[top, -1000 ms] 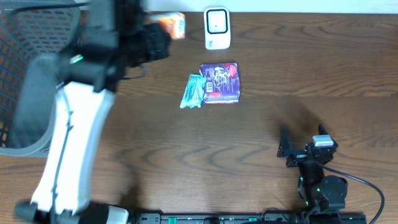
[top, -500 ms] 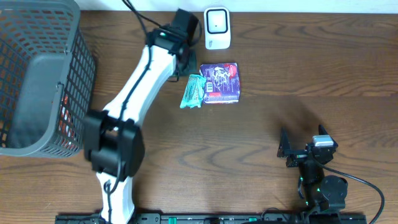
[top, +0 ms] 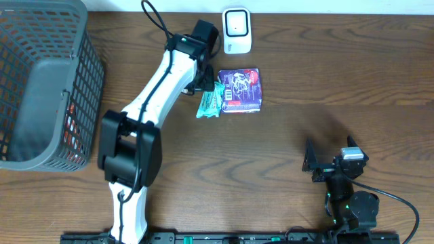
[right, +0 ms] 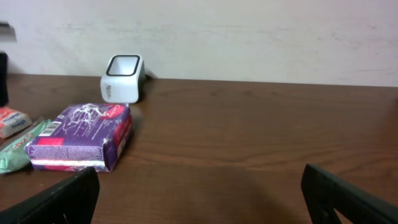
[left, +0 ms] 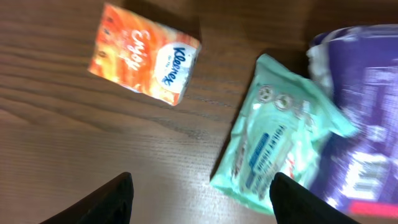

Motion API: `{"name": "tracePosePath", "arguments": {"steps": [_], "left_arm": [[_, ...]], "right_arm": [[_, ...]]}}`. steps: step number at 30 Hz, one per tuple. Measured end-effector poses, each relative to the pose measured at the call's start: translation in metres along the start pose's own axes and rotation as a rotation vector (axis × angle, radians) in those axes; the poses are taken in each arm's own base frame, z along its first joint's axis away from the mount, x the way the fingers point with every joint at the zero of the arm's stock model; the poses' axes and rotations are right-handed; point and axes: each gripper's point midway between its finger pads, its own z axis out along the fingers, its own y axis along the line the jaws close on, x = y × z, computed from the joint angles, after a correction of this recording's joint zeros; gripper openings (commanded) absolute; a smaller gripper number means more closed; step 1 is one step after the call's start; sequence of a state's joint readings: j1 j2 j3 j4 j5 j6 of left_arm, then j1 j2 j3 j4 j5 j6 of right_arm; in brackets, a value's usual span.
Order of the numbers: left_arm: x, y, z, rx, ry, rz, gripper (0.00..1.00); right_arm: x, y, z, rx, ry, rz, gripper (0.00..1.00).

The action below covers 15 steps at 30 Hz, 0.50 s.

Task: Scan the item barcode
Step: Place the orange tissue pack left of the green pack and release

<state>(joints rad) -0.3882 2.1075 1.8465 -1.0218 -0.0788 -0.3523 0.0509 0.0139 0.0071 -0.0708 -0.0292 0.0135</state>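
In the left wrist view an orange Kleenex tissue pack (left: 144, 55) lies flat on the wooden table. A mint-green wipes pack (left: 280, 134) lies to its right, next to a purple pack (left: 367, 118). My left gripper (left: 202, 186) hangs open above the bare wood between the orange and green packs, holding nothing. From overhead the left arm (top: 166, 74) hides the orange pack. The green pack (top: 209, 100) and purple pack (top: 239, 89) lie just below the white barcode scanner (top: 237, 30). My right gripper (top: 330, 154) rests open and empty at the near right.
A grey mesh basket (top: 88, 81) with items inside fills the left side. From the right wrist, the scanner (right: 122, 78) stands by the back wall with the purple pack (right: 81, 137) in front of it; the right gripper (right: 200, 180) faces bare wood.
The left arm came down towards the packs on the table. Its jaws went from shut to open, and the orange tissue pack now lies free on the table.
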Motion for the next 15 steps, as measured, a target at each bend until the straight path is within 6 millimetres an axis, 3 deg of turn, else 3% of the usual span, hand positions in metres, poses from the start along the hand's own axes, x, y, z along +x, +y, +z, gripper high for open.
{"name": "tracePosePath", "arguments": {"steps": [3, 6, 7, 11, 15], "left_arm": [[-0.010, 0.005, -0.034, 0.017, -0.081, 0.006, 0.70], [-0.028, 0.025, -0.090, 0.015, -0.233, -0.026, 0.71], [-0.037, 0.043, -0.121, 0.007, -0.319, -0.062, 0.72], [-0.054, 0.113, -0.202, -0.018, -0.551, -0.223, 0.72], [-0.048, 0.203, -0.261, -0.103, -0.709, -0.421, 0.72]], "right_arm": [[0.000, 0.000, 0.000, 0.000, 0.000, 0.000, 0.99], [0.000, 0.000, 0.000, 0.000, 0.000, 0.000, 0.99], [0.000, 0.000, 0.000, 0.000, 0.000, 0.000, 0.99], [0.000, 0.000, 0.000, 0.000, 0.000, 0.000, 0.99], [0.000, 0.000, 0.000, 0.000, 0.000, 0.000, 0.99]]}}
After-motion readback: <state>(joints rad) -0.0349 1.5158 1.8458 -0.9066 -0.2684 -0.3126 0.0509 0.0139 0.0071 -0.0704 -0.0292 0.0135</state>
